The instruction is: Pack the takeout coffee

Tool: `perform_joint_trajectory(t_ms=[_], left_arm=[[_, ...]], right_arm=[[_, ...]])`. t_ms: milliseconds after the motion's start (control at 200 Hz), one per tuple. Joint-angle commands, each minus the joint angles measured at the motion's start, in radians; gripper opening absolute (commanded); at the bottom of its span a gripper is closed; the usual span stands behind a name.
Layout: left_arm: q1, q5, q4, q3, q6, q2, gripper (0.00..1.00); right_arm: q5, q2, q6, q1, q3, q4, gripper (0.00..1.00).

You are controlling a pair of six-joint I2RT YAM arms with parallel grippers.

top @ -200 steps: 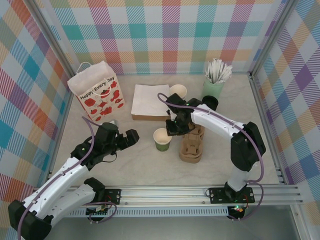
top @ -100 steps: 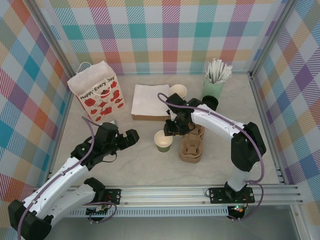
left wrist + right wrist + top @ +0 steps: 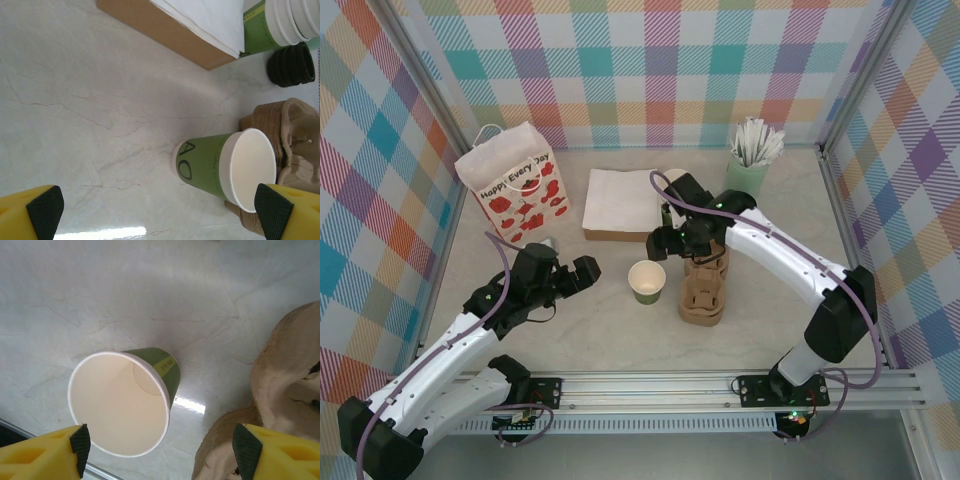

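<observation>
So the whole setup is laid out on a pale marbled tabletop [image 3: 590,330], smooth and a bit glossy (a streak of glare can be seen on it in both wrist views). It's boxed in by walls [image 3: 650,70] printed in pastel plaid, with a ribbed aluminium rail [image 3: 720,382] along the near edge. The right claw [image 3: 160,455] is spread wide with nothing gripped. The takeout coffee cup [image 3: 120,410] is seen upright below and between its yellow fingers, closer to the one at the left of that view, and whether that pad touches the rim can't be told. The cup is thin paper, tapered, cream inside with a rolled rim and a dark green lower band. By that claw's other finger a carrier [image 3: 703,290] of lumpy brown moulded pulp with rounded wells is found, just beside the cup. The left claw [image 3: 160,212] is released too, fingers wide apart, and the cup is seen ahead of it, toward the finger at the right of its view. Further out from that claw a brown cardboard box [image 3: 165,35] topped with flat white napkins [image 3: 205,20] is seen, plus a nested stack of cups [image 3: 280,25] and ribbed black lids [image 3: 292,65]. Between the left claw and the far wall a white paper bag [image 3: 515,190] with red poppies is stood, and well beyond the right claw, a pale green tumbler [image 3: 747,178] of white sticks.
</observation>
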Motion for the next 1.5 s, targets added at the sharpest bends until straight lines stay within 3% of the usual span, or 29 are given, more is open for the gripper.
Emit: perform_joint_trajectory(t_ms=[0,245,360,740,840,995,1130,1495], left_arm=[[-0.012,0.027,0.048,0.019,-0.021,0.011,1.0],[-0.012,0.031,0.055,0.023,-0.021,0.027,1.0],[-0.013,0.03,0.056,0.02,-0.021,0.029,1.0],[-0.012,0.036,0.064,0.014,-0.019,0.045,1.0],[-0.013,0.036,0.069,0.01,-0.021,0.047,1.0],[-0.013,0.037,0.072,0.007,-0.021,0.05,1.0],[-0.013,0.036,0.069,0.004,-0.02,0.049,1.0],[-0.012,0.039,0.087,-0.009,-0.023,0.059,1.0]], right_arm=[[0.07,-0.062,-0.035,0.003,0.055,-0.057,0.84],[0.113,-0.163,-0.065,-0.063,0.078,-0.087,0.99],[0.104,-0.212,-0.079,-0.127,0.058,-0.091,1.0],[-0.072,-0.371,-0.091,-0.537,-0.17,-0.011,0.97],[-0.159,-0.378,-0.077,-0.636,-0.245,0.039,0.94],[-0.356,-0.344,-0.006,-0.802,-0.371,0.172,0.79],[-0.487,-0.298,0.07,-0.9,-0.446,0.308,0.75],[-0.373,-0.041,0.026,-0.932,-0.32,0.339,0.6]])
